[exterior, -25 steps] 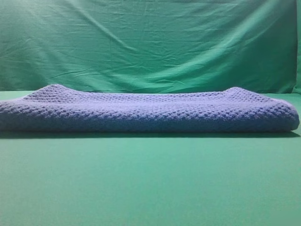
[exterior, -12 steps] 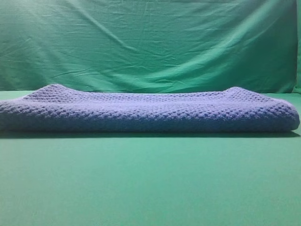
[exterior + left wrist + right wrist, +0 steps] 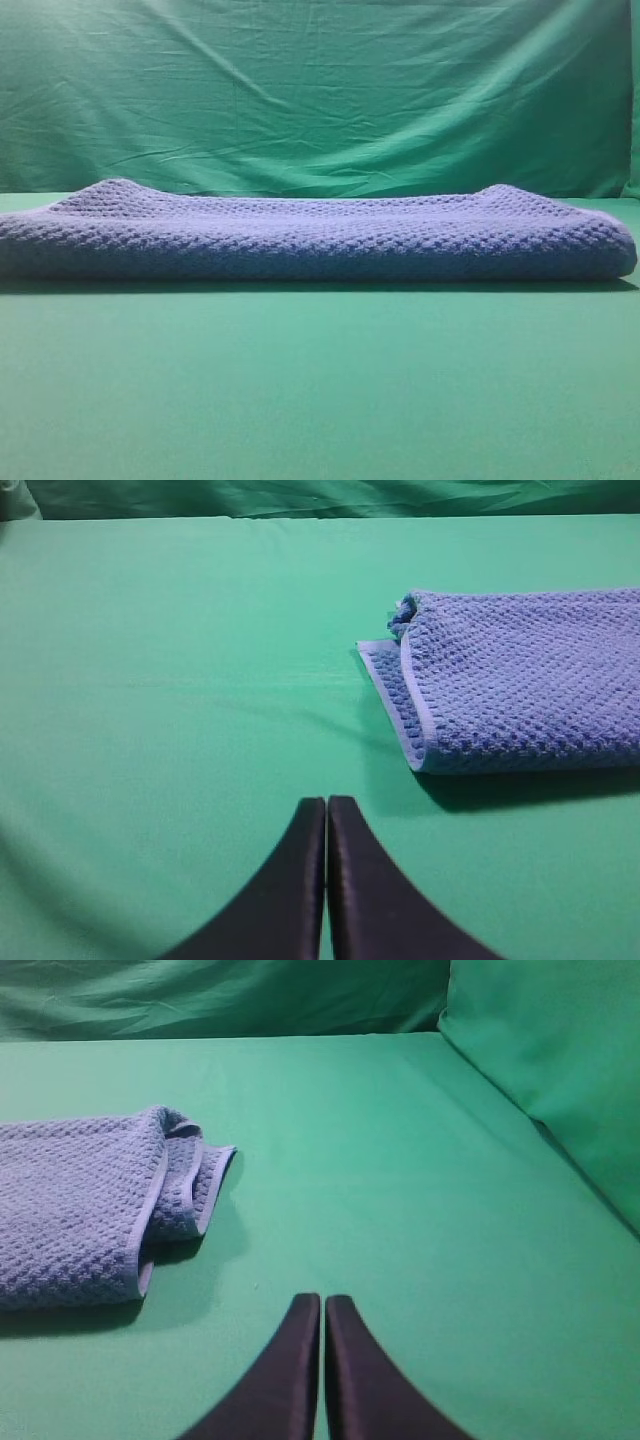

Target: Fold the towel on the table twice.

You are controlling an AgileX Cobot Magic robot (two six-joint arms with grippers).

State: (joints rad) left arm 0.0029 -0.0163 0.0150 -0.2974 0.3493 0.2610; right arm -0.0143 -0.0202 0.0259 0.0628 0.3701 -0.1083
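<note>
Honestly, the waffle-weave towel [image 3: 320, 238] lay doubled in layers mid-table [image 3: 320, 400], looking like the folding was finished. Left gripper [image 3: 326, 810] and right gripper [image 3: 322, 1305] hung pinched together, empty, well clear, probably parked.

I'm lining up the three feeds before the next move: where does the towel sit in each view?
Exterior high: the towel spans the full width across the middle, folded edge toward the camera.
Left wrist: upper right, its layered end facing left, running off the right edge.
Right wrist: left side, running off the left edge.
Shared landmark: the green table beneath it.
</note>
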